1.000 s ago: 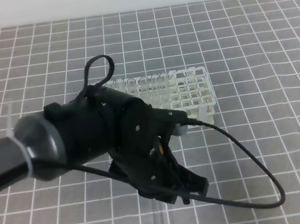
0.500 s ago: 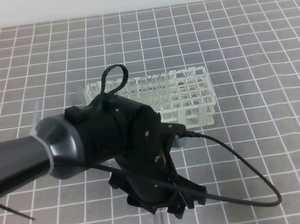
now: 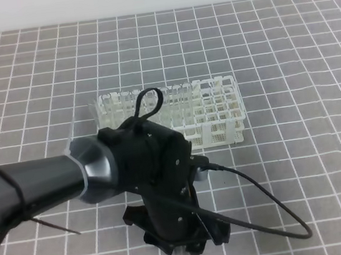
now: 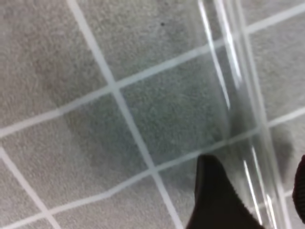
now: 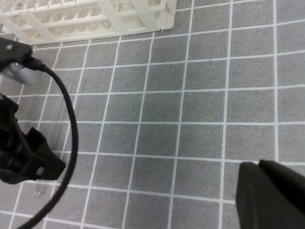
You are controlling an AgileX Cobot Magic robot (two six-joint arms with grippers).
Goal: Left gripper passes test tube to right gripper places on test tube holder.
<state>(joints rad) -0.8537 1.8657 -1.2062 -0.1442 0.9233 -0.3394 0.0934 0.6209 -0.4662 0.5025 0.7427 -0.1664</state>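
two black fingers [image 4: 217, 200] of the left gripper [image 3: 184, 242] stand wide on either side of the test tube [image 4: 238, 114], which lies on the gridded tabletop [image 3: 299, 148] in front of the test tube holder [image 3: 219, 111]. right gripper [image 5: 274, 193] fingers are closed, empty.

black arm [image 3: 144, 168], looping black cable [image 3: 262, 203]

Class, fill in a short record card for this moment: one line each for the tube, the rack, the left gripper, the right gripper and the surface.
tube: test tube lying flat on the mat, between the open fingers
rack: test tube holder behind the left arm; contents cannot be told
left gripper: left gripper open, low over the tube
right gripper: right gripper shut, holding nothing, off to the side
surface: grey grid mat
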